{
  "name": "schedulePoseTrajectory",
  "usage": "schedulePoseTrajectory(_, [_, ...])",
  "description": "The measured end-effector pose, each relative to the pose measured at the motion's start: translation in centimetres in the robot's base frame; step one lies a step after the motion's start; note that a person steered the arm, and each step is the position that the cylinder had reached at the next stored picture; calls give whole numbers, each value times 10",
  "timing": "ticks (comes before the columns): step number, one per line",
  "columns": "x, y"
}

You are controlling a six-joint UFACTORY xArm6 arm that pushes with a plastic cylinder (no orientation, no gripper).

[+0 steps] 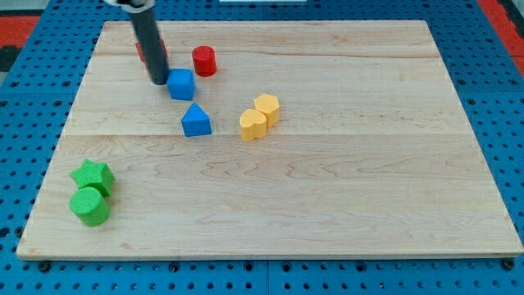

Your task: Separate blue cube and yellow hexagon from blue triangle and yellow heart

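My tip stands on the board at the view's upper left, just left of the blue cube and nearly touching it. The blue triangle lies a short way below the cube. The yellow hexagon and the yellow heart sit touching each other right of the triangle, the hexagon up and to the right of the heart.
A red cylinder stands above and right of the blue cube. Another red block is partly hidden behind the rod. A green star and a green cylinder sit at the lower left of the wooden board.
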State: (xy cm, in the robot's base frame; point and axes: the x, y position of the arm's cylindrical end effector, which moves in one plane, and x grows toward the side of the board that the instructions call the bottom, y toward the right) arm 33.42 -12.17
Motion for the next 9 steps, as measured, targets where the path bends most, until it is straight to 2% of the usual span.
schedulePoseTrajectory(1, [5,128])
schedulePoseTrajectory(2, [4,108])
schedulePoseTrajectory(3, [4,42])
schedulePoseTrajectory(4, [22,23])
schedulePoseTrajectory(5, [40,82])
schedulePoseTrajectory(6, [40,158])
schedulePoseTrajectory(7, [41,188])
schedulePoseTrajectory(8, [71,121])
schedulePoseTrajectory(9, [103,113])
